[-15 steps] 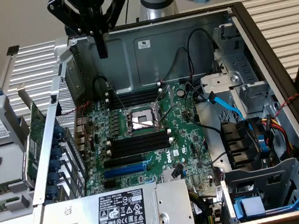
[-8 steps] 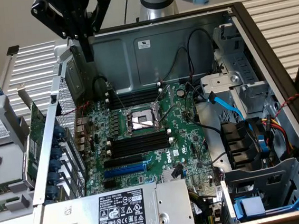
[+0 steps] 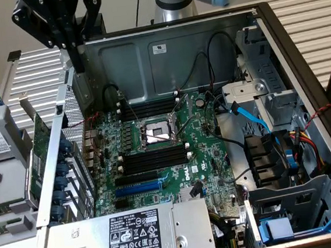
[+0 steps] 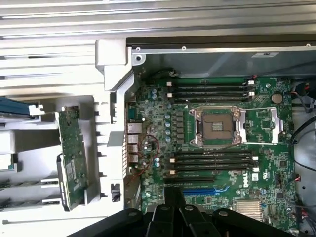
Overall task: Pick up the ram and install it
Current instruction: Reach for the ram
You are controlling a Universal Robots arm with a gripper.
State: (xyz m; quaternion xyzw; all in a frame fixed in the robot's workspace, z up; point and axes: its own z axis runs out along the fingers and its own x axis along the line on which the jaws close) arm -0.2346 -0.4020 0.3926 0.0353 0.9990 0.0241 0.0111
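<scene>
The end effector is seen at the upper left of the exterior view, above the rear corner of the open computer case. Its fingers are clenched together and nothing is gripped between them. The ram is taken to be the thin sticks lying in narrow slots outside the case at the exterior view's lower left; in the wrist view they are seen held in a pale rack.

The step in hand is judged to be the approach to the ram, since the black memory slots lie empty. A clean pick is best served if the fingers are parted before any descent, squared across one stick's thin faces and centred along its upper edge — not skewed — with the case wall kept clear.
</scene>
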